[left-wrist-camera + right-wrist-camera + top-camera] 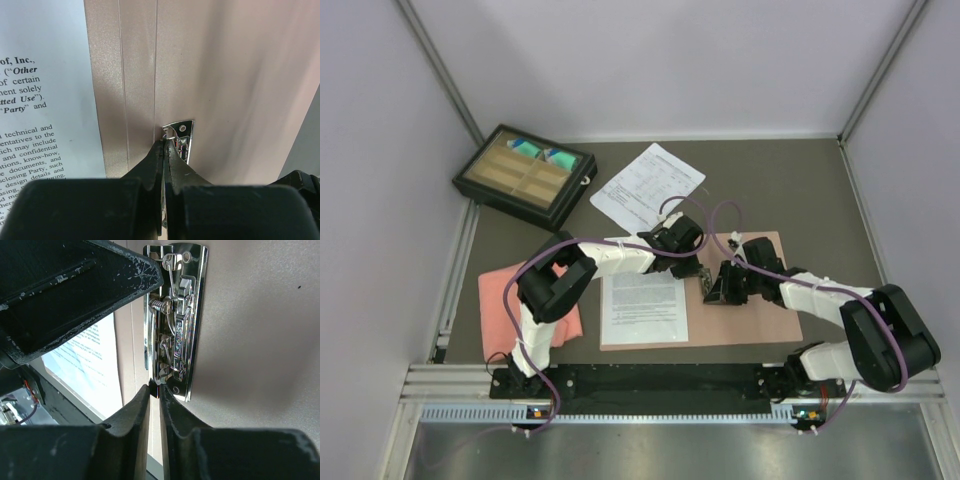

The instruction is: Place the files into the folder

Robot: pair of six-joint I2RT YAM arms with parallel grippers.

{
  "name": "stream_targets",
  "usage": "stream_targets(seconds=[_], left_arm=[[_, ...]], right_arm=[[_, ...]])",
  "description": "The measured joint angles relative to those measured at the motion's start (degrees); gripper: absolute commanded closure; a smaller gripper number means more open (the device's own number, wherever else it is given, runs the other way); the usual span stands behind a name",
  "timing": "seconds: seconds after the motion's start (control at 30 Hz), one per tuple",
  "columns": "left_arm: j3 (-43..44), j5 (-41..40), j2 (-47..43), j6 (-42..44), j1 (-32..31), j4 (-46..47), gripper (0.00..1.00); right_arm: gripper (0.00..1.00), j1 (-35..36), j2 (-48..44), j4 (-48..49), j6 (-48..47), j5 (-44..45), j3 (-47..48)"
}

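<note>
At folder point(760, 320) spine, left fingers point(150, 165) clenched, tips touching metal clip point(175, 330); right fingers point(132, 412) pinching near clip end, grip unclear. Text sheet point(643, 308) lying on folder's left half; table sheet point(645, 187) lying beyond on bench point(800, 190), left arm nearer.

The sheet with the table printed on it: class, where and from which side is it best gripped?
The sheet lies flat on the tabletop, so only an edge can be pinched; probably the one nearest the folder, approached from that side.
</note>
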Motion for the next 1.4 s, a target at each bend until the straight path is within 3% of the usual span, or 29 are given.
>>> stream_targets(seconds=[0.17, 0.23, 0.5, 0.8, 1.4], left_arm=[[0.00, 0.07, 0.00, 1.07, 0.00, 0.09, 1.00], [0.00, 0.13, 0.00, 1.33, 0.00, 0.13, 1.00], [0.28, 0.22, 0.00, 2.71, 0.00, -0.24, 1.00], [1.16, 0.70, 0.07, 4.46, 0.04, -1.73, 1.00], [0.87, 7.26, -0.04, 16.13, 3.37, -1.62, 1.00]], right_arm=[[0.90, -0.48, 0.00, 0.57, 0.13, -0.76, -0.35], [1.00, -0.85, 0.07, 1.25, 0.22, -1.31, -0.79], [1.00, -1.51, 1.55, 3.13, 0.83, -3.52, -1.18], [1.00, -0.98, 4.50, -1.55, 2.45, -1.95, 1.90], [1.00, 10.99, 6.62, -5.86, 15.19, 14.73, 7.28]])
